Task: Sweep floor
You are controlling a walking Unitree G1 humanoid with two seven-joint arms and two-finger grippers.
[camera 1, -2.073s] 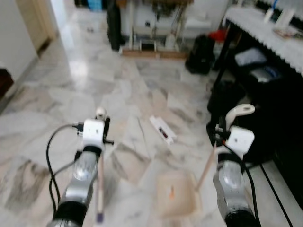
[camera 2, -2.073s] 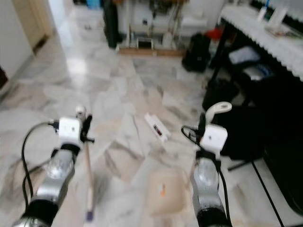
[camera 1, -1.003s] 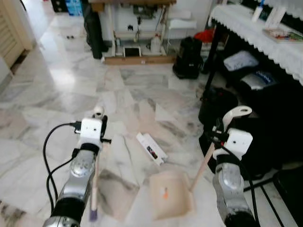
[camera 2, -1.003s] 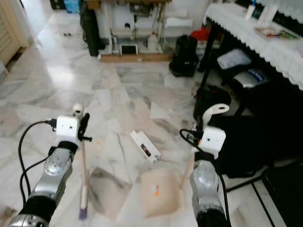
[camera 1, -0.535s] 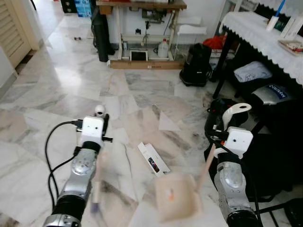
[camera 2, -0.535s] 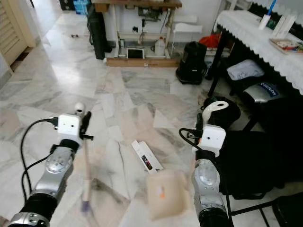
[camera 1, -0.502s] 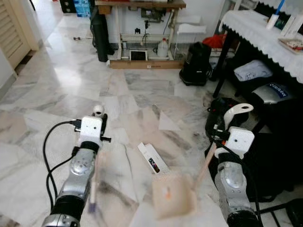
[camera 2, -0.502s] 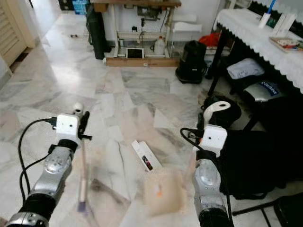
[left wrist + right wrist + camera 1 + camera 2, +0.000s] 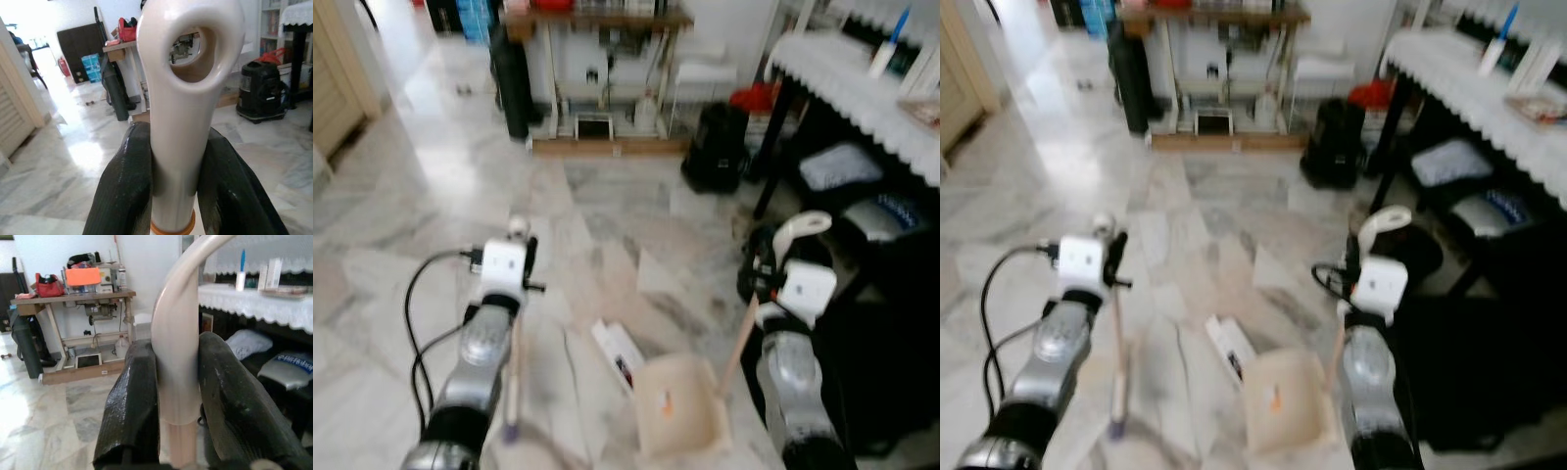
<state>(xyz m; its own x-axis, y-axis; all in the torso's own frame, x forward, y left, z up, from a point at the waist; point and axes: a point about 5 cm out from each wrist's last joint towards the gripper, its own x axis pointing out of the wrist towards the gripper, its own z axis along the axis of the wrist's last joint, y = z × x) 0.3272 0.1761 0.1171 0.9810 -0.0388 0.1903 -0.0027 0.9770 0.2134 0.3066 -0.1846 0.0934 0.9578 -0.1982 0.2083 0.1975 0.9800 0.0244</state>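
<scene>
1. Left eye view: the picture is blurred. The left gripper [image 9: 516, 257] holds the broom [image 9: 513, 367] by its handle top, the stick running down to the marble floor [image 9: 421, 196] beside the left arm. The right gripper [image 9: 781, 257] holds the dustpan [image 9: 677, 406] by its long slanted handle; the cream pan sits low in front of the robot, between the two arms. A flat white box [image 9: 619, 354] lies on the floor just beside the pan's far left corner.
2. Right eye view: the same scene. A table [image 9: 1489, 93] with a white lace cloth stands on the robot's right, dark bags beneath it, and a black vacuum cleaner [image 9: 1332, 142] stands further ahead.
3. Left wrist view: the jaws are clamped on the broom's cream handle [image 9: 183, 112], one black finger on each side, just below its hanging hole.
4. Right wrist view: the jaws are closed on the dustpan's curved cream handle [image 9: 176, 342], pressing it from both sides.
</scene>
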